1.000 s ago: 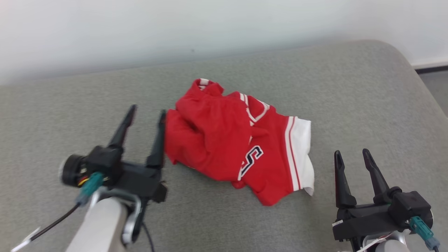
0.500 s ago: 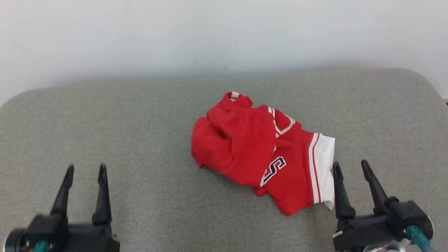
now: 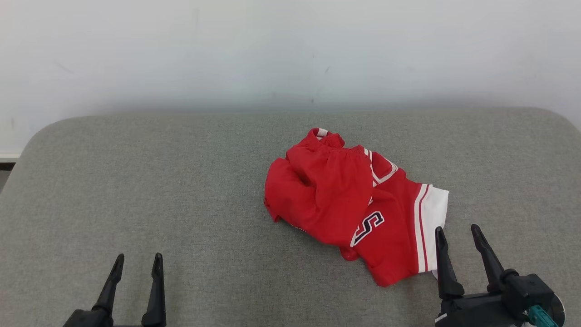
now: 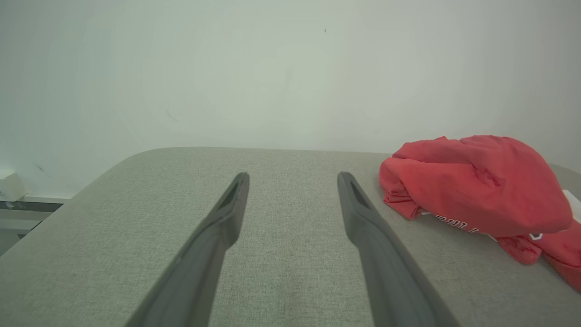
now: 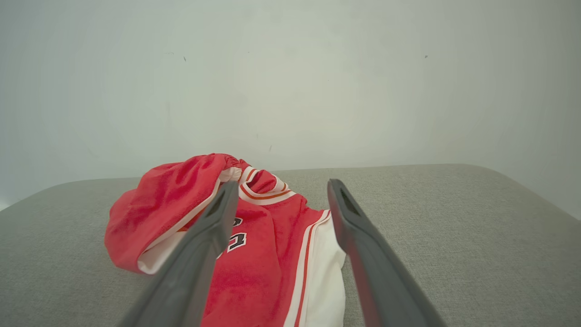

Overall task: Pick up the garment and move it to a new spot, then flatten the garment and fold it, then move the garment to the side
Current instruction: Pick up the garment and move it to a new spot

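Garment (image 3: 354,209) lies in a crumpled heap on the grey bench (image 3: 181,190), right of the middle and nearer the pale wall (image 3: 272,54) behind than the front edge. It is red cloth with thin white and dark red stripes, a broad white band along its right side and a dark letter S outlined in white near its front (part of a larger print, the rest hidden in the folds). One red layer is bunched over the left half, and a small striped trim pokes up at the far end. The right gripper (image 3: 456,228) sits at the lower right with its two fingers spread wide apart and nothing between them; the tip of its inner finger is just beside the white band, though I cannot tell whether it touches the cloth. In the right wrist view the white band and red cloth show between and under those fingers. The left gripper (image 3: 139,256) is at the lower left, well apart from the garment, over bare bench; its fingers likewise stand wide apart and empty. In the left wrist view the red heap lies off to the right of its fingers.
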Controlling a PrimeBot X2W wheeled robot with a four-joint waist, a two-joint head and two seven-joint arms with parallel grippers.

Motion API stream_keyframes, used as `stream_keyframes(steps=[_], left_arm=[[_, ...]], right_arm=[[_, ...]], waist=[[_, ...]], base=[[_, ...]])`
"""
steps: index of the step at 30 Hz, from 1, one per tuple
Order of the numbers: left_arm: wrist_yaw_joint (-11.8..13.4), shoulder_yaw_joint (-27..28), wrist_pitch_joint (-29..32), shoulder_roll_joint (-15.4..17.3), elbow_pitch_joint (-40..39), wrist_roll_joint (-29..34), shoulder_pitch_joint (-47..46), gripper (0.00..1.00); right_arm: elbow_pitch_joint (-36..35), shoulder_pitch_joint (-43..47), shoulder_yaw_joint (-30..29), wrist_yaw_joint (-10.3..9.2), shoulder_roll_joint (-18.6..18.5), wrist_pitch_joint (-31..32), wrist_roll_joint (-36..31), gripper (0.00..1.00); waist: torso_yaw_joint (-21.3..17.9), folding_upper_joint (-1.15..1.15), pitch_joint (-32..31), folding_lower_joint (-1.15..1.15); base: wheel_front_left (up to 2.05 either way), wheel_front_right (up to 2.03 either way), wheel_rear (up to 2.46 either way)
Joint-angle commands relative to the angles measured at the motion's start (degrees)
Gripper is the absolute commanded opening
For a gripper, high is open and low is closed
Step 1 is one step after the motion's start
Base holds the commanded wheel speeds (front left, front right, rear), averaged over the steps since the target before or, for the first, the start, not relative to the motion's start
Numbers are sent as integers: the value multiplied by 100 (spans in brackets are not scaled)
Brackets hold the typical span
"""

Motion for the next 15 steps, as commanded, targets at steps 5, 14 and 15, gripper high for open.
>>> stream_keyframes(steps=[5,14,15], left_arm=[[-99,109,-19,-105,133,90,137,100],[-186,207,-19,-210,247,193,85,100],[-196,221,-19,-216,249,202,81,100]], right_arm=[[21,94,-19,-12,-25,-4,-28,100],[34,68,-25,-12,-18,-3,-36,100],[33,61,-21,-12,-16,-3,-36,100]], waist=[[-22,0,-10,0],[4,0,11,0],[2,0,14,0]], base=[[0,0,0],[0,0,0],[0,0,0]])
